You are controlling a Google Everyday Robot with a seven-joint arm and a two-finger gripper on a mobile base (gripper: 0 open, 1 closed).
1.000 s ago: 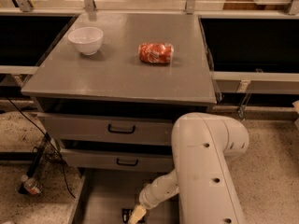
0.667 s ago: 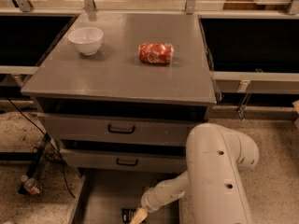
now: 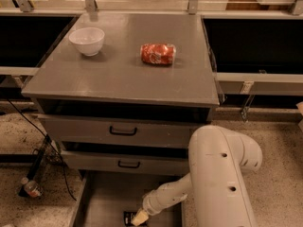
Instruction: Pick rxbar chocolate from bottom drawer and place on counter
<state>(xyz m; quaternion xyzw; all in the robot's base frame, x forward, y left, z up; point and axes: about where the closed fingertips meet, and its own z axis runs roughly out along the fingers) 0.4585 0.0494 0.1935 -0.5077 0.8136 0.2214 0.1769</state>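
Nearest you, at the bottom edge of the view, the one gripper [image 3: 139, 217] sits low inside the bottom drawer [image 3: 104, 197], which is pulled out. You cannot tell whether the gripper is spread or closed on anything. One rxbar chocolate [image 3: 129, 217], a dark flat wrapper, lies on the drawer floor just to the gripper's left. It is so close that you cannot tell whether they touch. The single white arm [image 3: 220, 174] rises from the gripper to its right and fills the lower right of the view.

Well off to the gripper's left, outside the drawer, one bottle [image 3: 31, 189] lies on the speckled floor.

Above and beyond the gripper you have two closed grey drawers, each with one black handle: the lower handled drawer [image 3: 129, 164] and the upper handled drawer [image 3: 123, 130].

Farther still is the counter [image 3: 118, 79]. It carries one red can [image 3: 157, 54] lying on its side, almost straight beyond the gripper, and one white bowl [image 3: 87, 40] upright near the far left corner, well apart from the can.

Compared with a second ago, the arm's bulky housing has shifted to the right. The gripper sits at the same spot beside the bar. The bowl and can have not moved.
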